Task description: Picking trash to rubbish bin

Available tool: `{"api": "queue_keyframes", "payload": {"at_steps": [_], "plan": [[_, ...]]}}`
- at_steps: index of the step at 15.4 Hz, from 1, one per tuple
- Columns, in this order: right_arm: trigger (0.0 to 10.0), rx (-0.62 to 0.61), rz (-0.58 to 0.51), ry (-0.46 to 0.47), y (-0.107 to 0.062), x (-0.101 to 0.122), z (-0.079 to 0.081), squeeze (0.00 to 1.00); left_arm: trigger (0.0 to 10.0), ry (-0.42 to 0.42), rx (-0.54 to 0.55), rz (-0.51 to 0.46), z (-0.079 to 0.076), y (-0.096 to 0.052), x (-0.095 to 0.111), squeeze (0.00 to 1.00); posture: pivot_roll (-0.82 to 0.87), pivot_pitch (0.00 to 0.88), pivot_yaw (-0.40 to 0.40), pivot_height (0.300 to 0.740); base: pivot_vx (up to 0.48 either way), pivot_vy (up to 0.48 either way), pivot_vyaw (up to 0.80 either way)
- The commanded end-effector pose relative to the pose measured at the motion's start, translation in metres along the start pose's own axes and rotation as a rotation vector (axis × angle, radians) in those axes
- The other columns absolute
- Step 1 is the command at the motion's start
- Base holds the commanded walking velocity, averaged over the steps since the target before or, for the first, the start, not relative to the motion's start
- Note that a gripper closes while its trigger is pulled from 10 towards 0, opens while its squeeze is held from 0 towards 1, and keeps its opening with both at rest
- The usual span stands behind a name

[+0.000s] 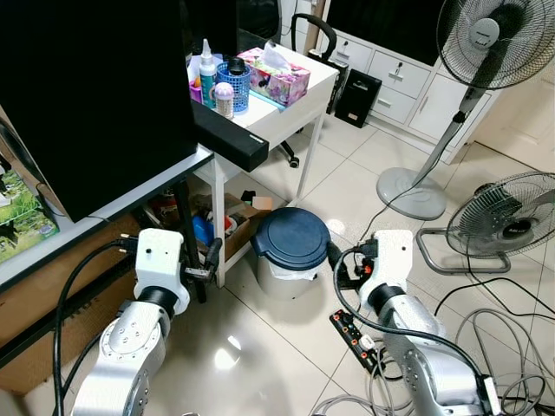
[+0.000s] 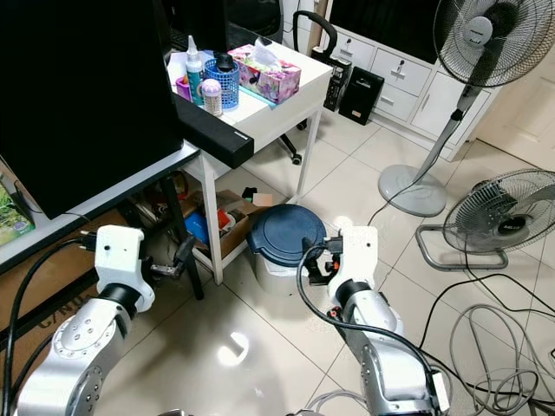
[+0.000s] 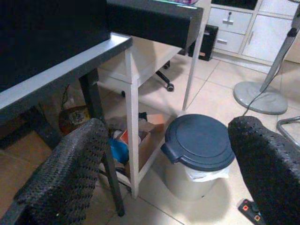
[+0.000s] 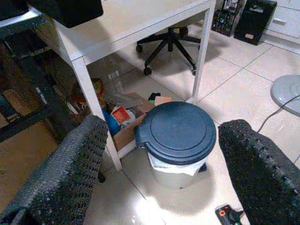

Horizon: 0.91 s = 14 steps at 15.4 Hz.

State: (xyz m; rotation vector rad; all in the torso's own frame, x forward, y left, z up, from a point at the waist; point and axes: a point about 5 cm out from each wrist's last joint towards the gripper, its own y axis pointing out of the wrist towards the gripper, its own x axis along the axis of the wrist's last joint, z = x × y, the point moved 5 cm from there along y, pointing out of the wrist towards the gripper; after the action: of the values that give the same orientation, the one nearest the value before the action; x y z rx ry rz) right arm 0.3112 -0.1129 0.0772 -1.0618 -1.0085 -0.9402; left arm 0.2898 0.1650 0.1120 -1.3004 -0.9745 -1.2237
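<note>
Black fingers: our left gripper (image 3: 164,178) and right gripper (image 4: 161,173) both stand spread wide, each holding nothing, pointed at the bin from either side.
Power strip: a black power strip (image 1: 354,340) lies on the tile near our right arm, with loose cables (image 1: 503,347) trailing off to the right; we judge that a step or swing that way could snag a cord or drag the strip.
Rubbish bin: the rubbish bin (image 1: 291,251) sits on the floor between our grippers, its dark blue lid (image 4: 177,131) closed over a white liner; unless the lid is opened, nothing can go in.
Trash: a cardboard box (image 4: 125,126) of mixed scraps stands under the white table (image 1: 290,108), just beside the bin; which scrap is the trash we cannot tell.
Table leg: the white leg (image 3: 132,140) and the dark desk edge (image 3: 70,70) hem in our left arm; we could knock them reaching low.
Open room: bare tile (image 1: 260,347) before the bin gives us the freest approach.
Far hazards: two fans (image 1: 503,221) stand well apart on the right.
</note>
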Motion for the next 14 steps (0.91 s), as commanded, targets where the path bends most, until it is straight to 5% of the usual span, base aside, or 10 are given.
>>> {"api": "queue_keyframes", "payload": {"at_steps": [1,14], "plan": [[10.0,-0.004,0.014,0.004,0.0008,-0.0017,-0.0019,0.0,10.0,0.006,-0.005,-0.007,-0.0006,-0.0005,0.0044,0.0,0.06,0.054,-0.092,0.74,0.0,0.0,0.0],[10.0,0.001,0.029,0.001,0.0031,-0.0029,-0.0016,0.0,10.0,0.025,-0.017,0.011,-0.0015,-0.0029,0.0023,0.0,0.06,0.047,-0.097,0.74,-0.34,0.0,0.0]]}}
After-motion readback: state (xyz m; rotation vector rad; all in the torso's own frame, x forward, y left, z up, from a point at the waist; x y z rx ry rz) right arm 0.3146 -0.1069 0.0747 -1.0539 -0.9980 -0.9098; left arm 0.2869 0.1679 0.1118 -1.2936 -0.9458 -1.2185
